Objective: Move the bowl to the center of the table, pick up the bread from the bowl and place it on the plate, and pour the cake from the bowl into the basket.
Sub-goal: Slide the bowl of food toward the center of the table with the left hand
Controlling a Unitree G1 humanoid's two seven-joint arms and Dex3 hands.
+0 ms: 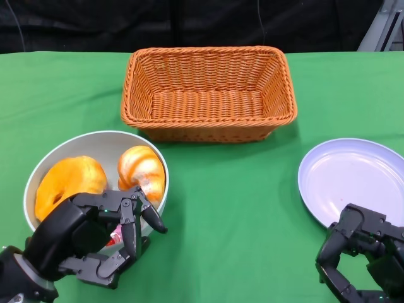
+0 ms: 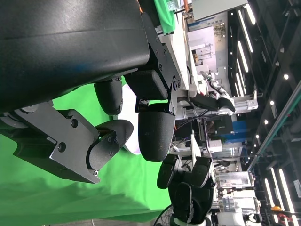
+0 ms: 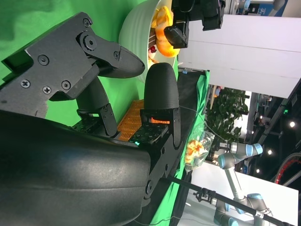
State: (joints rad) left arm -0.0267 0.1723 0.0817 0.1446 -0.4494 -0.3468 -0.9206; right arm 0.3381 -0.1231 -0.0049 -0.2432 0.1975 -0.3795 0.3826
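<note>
The white bowl point(image 1: 95, 142) stands at the table's left front. It holds a ring-shaped orange piece point(image 1: 66, 183) and a striped, croissant-shaped piece point(image 1: 142, 172). My left hand point(image 1: 95, 240) hovers by the bowl's near rim, fingers curled. The right wrist view shows that hand point(image 3: 193, 19) in the air by the bowl point(image 3: 136, 28) from across the table. My right hand point(image 1: 360, 252) rests at the front right, just short of the pale plate point(image 1: 353, 177), holding nothing with its fingers nearly closed. The woven basket point(image 1: 208, 53) sits empty at the back centre.
Green cloth covers the table, with bare cloth point(image 1: 233, 214) between the bowl and the plate. A dark backdrop runs behind the far edge. The left wrist view shows my right hand point(image 2: 188, 188) beyond my own fingers point(image 2: 155, 136).
</note>
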